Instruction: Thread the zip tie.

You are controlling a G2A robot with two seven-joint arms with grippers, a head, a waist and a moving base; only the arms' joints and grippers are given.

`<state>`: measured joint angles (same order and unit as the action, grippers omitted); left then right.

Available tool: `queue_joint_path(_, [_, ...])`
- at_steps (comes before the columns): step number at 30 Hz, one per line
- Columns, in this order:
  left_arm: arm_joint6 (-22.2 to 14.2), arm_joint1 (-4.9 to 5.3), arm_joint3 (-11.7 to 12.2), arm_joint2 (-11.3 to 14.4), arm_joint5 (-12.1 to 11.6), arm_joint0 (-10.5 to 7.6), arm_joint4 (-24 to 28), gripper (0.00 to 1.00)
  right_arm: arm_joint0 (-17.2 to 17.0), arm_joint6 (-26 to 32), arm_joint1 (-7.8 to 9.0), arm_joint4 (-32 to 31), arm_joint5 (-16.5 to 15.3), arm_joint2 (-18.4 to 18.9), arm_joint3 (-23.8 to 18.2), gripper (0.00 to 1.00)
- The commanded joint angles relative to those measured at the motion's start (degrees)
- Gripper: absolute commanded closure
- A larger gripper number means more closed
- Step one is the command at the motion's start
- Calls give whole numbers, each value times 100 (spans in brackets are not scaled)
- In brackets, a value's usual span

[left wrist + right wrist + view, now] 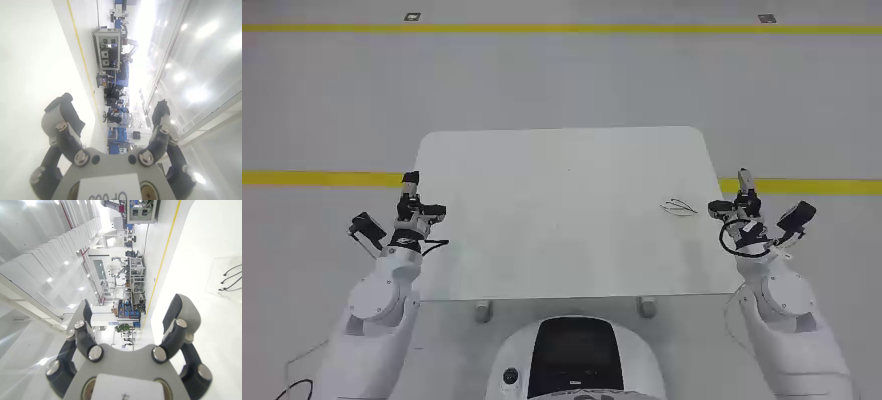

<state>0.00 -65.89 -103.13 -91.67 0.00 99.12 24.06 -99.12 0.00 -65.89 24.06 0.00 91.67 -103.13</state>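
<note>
From above, the left gripper (414, 200) and right gripper (742, 195) flank the table (562, 220), zip ties (678, 207) lying near its right edge; both wrist views show fingers spread wide and empty, so the right should probably single out one tie squarely.

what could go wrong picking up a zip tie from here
The zip ties are thin and bunched together near the table edge, so the open right hand may pinch several at once or nudge them off. They seem to rest on a clear sheet, which might slide under contact.
</note>
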Motion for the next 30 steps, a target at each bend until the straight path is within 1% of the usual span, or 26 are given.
queue_joint_path(1, [0, 0, 0, 0, 0, 0, 0, 0, 68, -16, 12, -169, -5, 48, -25, 0])
queue_joint_path(2, [0, 0, 0, 0, 0, 0, 0, 0, 124, -17, 21, -323, 16, 77, -19, 0])
queue_joint_path(3, [0, 0, 0, 0, 0, 0, 0, 0, 298, 95, 41, -639, 172, 78, 49, 0])
queue_joint_path(5, [0, 0, 0, 0, 0, 0, 0, 0, 608, 335, 63, -882, 434, 61, 136, 0])
queue_joint_path(6, [0, 0, 0, 0, 0, 0, 0, 0, 790, 541, 84, -1142, 617, 28, 196, 0])
queue_joint_path(8, [0, 0, 0, 0, 0, 0, 0, 0, 1093, 792, 108, -1511, 765, -52, 254, 0])
queue_joint_path(10, [0, 0, 0, 0, 0, 0, 0, 0, 1440, 1187, 142, -2102, 961, -235, 413, 0])
queue_joint_path(11, [0, 0, 0, 0, 0, 0, 0, 0, 1611, 1336, 149, -2276, 990, -319, 520, 0])
queue_joint_path(13, [0, 0, 0, 0, 0, 0, 0, 0, 2028, 1694, 170, -2849, 1101, -571, 854, 0])
queue_joint_path(14, [0, 0, 0, 0, 0, 0, 0, 0, 2194, 1704, 171, -3096, 1151, -668, 1008, 0])
queue_joint_path(15, [0, 0, 0, 0, 0, 0, 0, 0, 2247, 1660, 173, -3229, 1171, -700, 1045, 0])
queue_joint_path(25, [0, 0, 0, 0, 0, 0, 0, 0, 2247, 1660, 173, -3229, 1171, -700, 1045, 0])
queue_joint_path(26, [0, 0, 0, 0, 0, 0, 0, 0, 2275, 1674, 185, -3351, 1120, -677, 1049, 0])
queue_joint_path(27, [0, 0, 0, 0, 0, 0, 0, 0, 2365, 1879, 225, -3657, 935, -609, 1174, 0])
queue_joint_path(28, [0, 0, 0, 0, 0, 0, 0, 0, 2446, 2105, 253, -3806, 807, -564, 1259, 0])
queue_joint_path(30, [0, 0, 0, 0, 0, 0, 0, 0, 2682, 2634, 319, -4233, 629, -500, 1470, 0])
